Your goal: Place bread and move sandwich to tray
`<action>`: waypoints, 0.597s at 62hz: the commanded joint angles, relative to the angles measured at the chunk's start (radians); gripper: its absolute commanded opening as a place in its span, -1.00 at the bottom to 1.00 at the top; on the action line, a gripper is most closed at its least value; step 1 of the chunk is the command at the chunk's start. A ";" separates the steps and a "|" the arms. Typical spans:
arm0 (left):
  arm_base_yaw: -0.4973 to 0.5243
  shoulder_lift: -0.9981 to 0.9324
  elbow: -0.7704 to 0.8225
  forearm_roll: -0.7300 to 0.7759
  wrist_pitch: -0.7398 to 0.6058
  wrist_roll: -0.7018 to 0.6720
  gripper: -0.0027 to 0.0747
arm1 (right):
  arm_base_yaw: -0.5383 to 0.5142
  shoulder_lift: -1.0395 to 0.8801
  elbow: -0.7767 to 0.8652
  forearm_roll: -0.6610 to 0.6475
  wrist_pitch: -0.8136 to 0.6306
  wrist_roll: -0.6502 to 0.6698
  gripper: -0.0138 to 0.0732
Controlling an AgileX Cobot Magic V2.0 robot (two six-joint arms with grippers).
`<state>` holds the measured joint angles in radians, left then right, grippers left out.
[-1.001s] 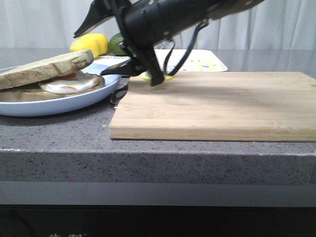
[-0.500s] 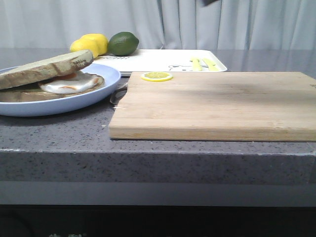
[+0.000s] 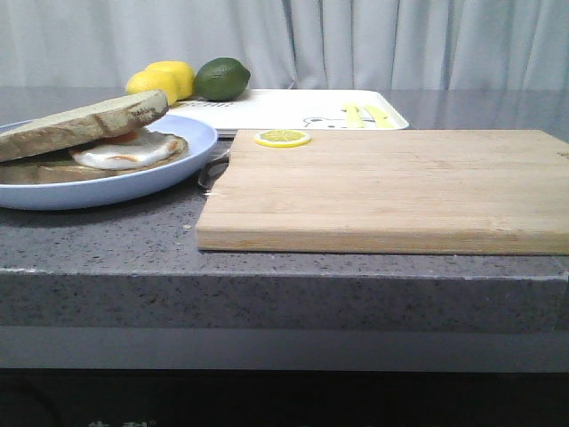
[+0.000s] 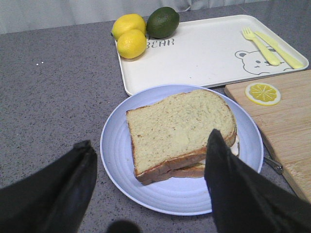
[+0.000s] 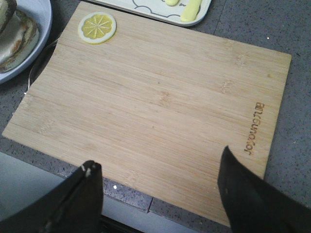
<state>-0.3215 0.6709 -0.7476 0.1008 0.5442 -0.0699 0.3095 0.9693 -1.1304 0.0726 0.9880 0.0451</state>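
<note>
- Looking from the front, the sandwich [image 3: 89, 142] sits on the blue plate [image 3: 133, 182], left of the wooden board [image 3: 391, 187]. The white tray [image 3: 293, 111] lies behind them. No arms show here.
- In the left wrist view, the left gripper [image 4: 150, 187] hangs partly open above the plate, holding nothing. The bread [image 4: 180, 126] lies on top of the sandwich.
- In the right wrist view, the right gripper [image 5: 160, 194] is wide open and empty over the board.

Two lemons [image 4: 130, 35] (one avocado [image 4: 163, 21])
</note>
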 commanded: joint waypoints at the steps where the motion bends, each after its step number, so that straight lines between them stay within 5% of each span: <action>1: -0.009 0.005 -0.035 0.002 -0.080 -0.001 0.29 | -0.005 -0.095 0.076 -0.009 -0.115 -0.001 0.51; 25: -0.009 0.005 -0.031 0.002 -0.069 -0.001 0.29 | -0.005 -0.382 0.336 -0.009 -0.308 -0.012 0.51; 37: -0.007 0.044 -0.120 0.087 0.091 -0.001 0.29 | -0.005 -0.400 0.347 -0.009 -0.314 -0.012 0.51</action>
<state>-0.3215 0.6896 -0.7929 0.1421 0.6335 -0.0699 0.3095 0.5717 -0.7596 0.0726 0.7538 0.0414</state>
